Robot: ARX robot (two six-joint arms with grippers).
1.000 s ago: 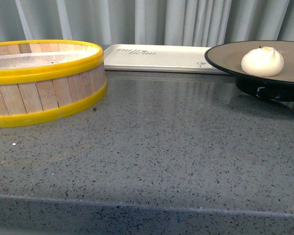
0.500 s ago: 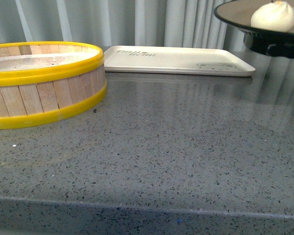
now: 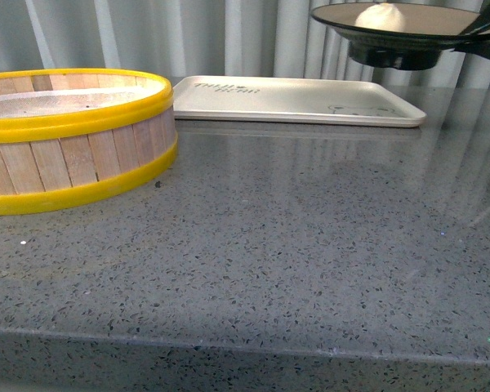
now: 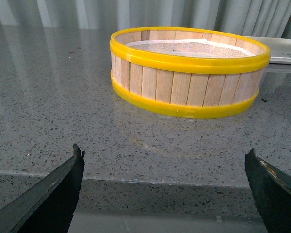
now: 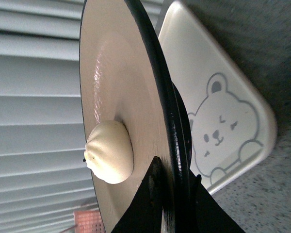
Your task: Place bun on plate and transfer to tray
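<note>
The white bun (image 3: 385, 16) lies on the brown-faced, black-rimmed plate (image 3: 425, 33). My right gripper (image 3: 483, 34) is shut on the plate's rim and holds it in the air above the right end of the cream tray (image 3: 294, 100). In the right wrist view the gripper (image 5: 172, 182) pinches the rim of the plate (image 5: 121, 87), the bun (image 5: 110, 152) sits just beside the fingers, and the tray (image 5: 218, 97) with its bear drawing lies below. My left gripper (image 4: 165, 160) is open and empty near the counter's front edge.
A yellow-rimmed wooden steamer basket (image 3: 69, 135) stands at the left of the grey speckled counter (image 3: 294, 237); it also shows in the left wrist view (image 4: 189, 70). A pleated grey curtain (image 3: 229, 37) hangs behind the tray.
My right gripper has lifted the plate with the bun off the counter and carried it left, over the tray's right end. The basket and tray have not moved.
</note>
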